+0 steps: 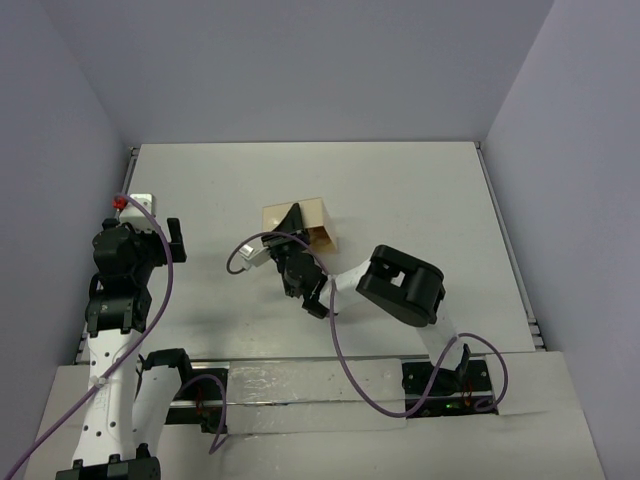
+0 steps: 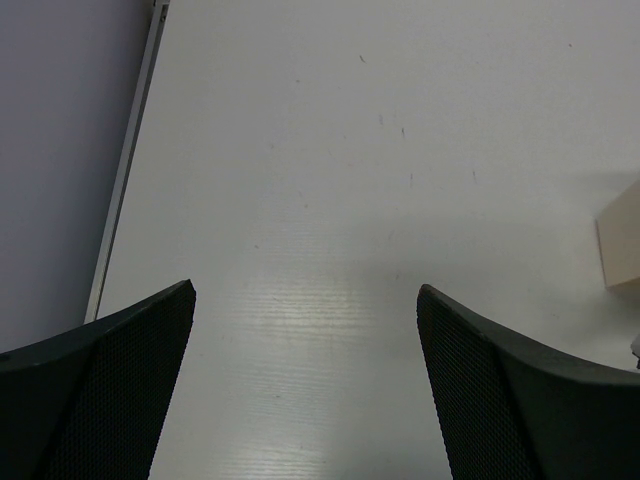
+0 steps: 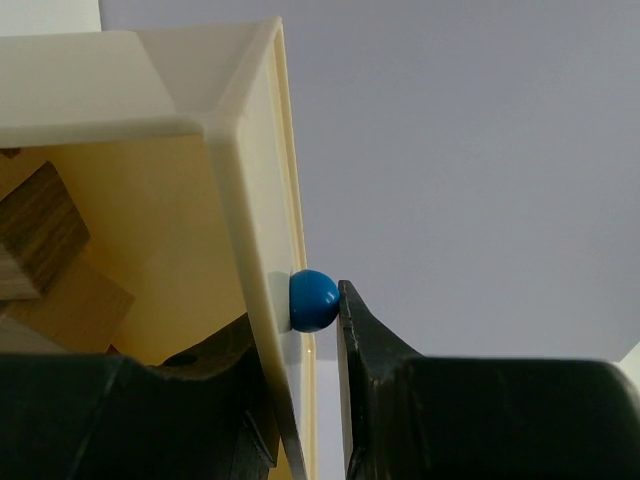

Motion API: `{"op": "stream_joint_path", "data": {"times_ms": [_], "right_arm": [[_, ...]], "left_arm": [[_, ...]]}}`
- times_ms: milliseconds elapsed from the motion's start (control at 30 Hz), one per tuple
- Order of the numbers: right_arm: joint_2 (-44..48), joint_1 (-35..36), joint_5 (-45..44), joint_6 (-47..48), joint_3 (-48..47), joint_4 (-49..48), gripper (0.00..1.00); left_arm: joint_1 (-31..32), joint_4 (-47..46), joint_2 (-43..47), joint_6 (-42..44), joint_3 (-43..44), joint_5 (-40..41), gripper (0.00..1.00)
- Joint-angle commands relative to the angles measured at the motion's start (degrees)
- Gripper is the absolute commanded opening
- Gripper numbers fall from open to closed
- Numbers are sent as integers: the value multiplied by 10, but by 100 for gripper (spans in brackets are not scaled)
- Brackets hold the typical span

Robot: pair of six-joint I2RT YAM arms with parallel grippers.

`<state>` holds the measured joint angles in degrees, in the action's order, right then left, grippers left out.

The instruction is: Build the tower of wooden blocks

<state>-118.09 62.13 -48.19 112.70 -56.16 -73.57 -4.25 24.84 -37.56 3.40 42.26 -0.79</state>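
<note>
Gripping the tray [image 3: 150, 70] by one side wall, my right gripper [image 3: 297, 320] has one finger inside the tray and the other outside. The outer finger presses on a small blue ball [image 3: 313, 300] that sits on the wall's outer face, so this hand is clamped on the tray and not on any block.

No tower stands anywhere I can see. The blocks [image 3: 40, 225] lie loose and jumbled in the tray, to the left of my inner finger and close to it, but not touching. One is darker and grainy, and the others are pale tan.

I judge this to be the very start of the task: getting the blocks out where they can be stacked. The tray looks tipped in my grasp, with the far wall of the booth behind it rather than the table [image 2: 330, 150]. The next move probably calls for a slow tilt so the blocks slide out together near the middle and do not scatter. The clamp must stay firm, since the ball gives the outer finger a rounded, slippery seat.

My left gripper [image 2: 305, 288] hangs wide open over bare table, holding nothing. It is well apart from the tray, and only the tray's corner shows at the right edge of its view.
</note>
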Motion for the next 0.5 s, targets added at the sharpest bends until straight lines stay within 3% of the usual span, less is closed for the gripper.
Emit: {"op": "stream_joint_path", "data": {"times_ms": [0, 467], "right_arm": [[-12, 2, 62, 79, -20, -278, 0], [10, -36, 35, 85, -24, -278, 0]], "left_arm": [[-5, -29, 3, -8, 17, 4, 98], [-4, -33, -3, -11, 17, 5, 98]]}}
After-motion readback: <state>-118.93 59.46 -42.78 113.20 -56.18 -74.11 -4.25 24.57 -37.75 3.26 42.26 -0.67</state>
